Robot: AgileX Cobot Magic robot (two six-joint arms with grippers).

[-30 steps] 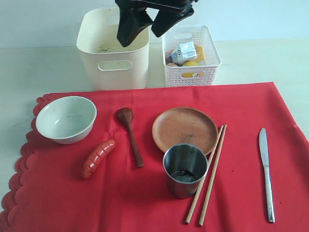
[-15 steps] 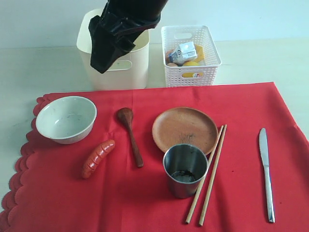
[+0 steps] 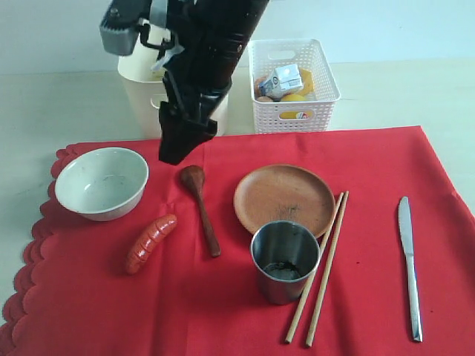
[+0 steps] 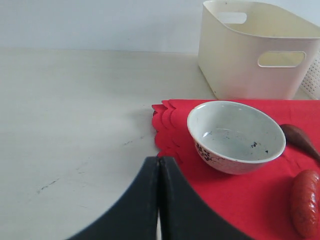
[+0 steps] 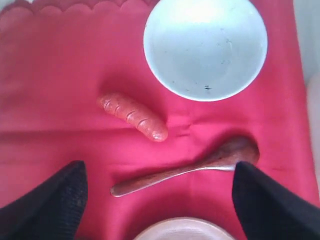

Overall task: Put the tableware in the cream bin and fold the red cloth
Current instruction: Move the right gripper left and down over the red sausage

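Note:
The red cloth (image 3: 371, 170) lies flat under a pale bowl (image 3: 102, 182), a dark wooden spoon (image 3: 200, 208), a wooden plate (image 3: 284, 196), a steel cup (image 3: 285, 259), chopsticks (image 3: 319, 271) and a knife (image 3: 408, 259). The cream bin (image 3: 137, 104) stands behind, partly hidden by the right arm. My right gripper (image 3: 177, 147) hangs open above the spoon's head. In the right wrist view, that gripper (image 5: 159, 170) straddles the spoon (image 5: 190, 170), nothing held. My left gripper (image 4: 159, 160) is shut and empty, well above the table, left of the bowl (image 4: 235, 135).
A sausage (image 3: 151, 242) lies between bowl and spoon. A white lattice basket (image 3: 293, 115) holding food items stands right of the cream bin. The cloth's scalloped edge (image 4: 162, 125) faces my left gripper. Bare pale table lies to the left.
My right arm has come down from above the bins, moving left, to hang over the spoon's head. Nothing on the cloth has moved.

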